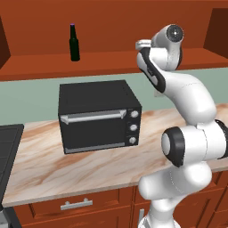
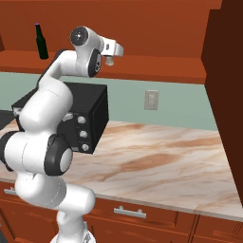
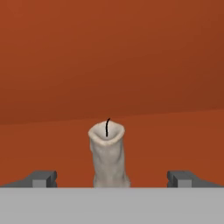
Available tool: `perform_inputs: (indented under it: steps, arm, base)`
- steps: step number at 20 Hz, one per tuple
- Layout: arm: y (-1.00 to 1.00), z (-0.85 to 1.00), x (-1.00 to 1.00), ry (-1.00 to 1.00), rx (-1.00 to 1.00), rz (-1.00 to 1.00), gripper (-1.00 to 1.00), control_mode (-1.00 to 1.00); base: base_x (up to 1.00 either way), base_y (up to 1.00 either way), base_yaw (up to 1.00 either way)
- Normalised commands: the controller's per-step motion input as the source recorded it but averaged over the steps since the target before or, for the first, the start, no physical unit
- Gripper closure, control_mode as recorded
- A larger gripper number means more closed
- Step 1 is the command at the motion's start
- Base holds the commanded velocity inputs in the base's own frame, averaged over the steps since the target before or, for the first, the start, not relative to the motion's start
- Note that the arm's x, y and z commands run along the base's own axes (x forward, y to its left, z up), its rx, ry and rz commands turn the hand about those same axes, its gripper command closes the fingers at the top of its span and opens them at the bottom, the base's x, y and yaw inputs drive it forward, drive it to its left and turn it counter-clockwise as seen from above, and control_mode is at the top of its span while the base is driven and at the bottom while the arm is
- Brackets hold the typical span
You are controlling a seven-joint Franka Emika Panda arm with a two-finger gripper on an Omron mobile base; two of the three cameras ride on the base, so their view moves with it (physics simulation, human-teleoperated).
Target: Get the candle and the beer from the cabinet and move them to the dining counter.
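the two-finger gripper [image 3: 112, 178] stands wide open, empty, straddling the pale grey-white stubby wax candle [image 3: 108, 155]; light, slightly soft, best pinched mid-body.

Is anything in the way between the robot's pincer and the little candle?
No, nothing visible. In the hand view the candle stands upright on the red-brown cabinet shelf, straight ahead of the open pincer, with one fingertip off to each side and only bare shelf around it.

Arm raised w/ gripper [image 2: 110, 60] at open cabinet [image 2: 156, 28] shelf; beer [image 2: 41, 42] upright far left; black oven [image 2: 88, 116] on marbled bench [image 2: 161, 161]
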Motion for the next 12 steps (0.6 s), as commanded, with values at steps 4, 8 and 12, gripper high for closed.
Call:
perform_inputs:
  steps: [4, 8, 12]
  arm:
    - [0.0, 0.0, 0.13, 0.0, 0.0, 0.0, -1.0, -1.0]
    - [0.0, 0.0, 0.13, 0.0, 0.0, 0.0, -1.0, -1.0]
    - [0.0, 0.0, 0.18, 0.0, 0.0, 0.0, -1.0, -1.0]
  base:
    - [0.0, 0.0, 0.0]
    - [0.0, 0.0, 0.0]
    - [0.0, 0.0, 0.0]
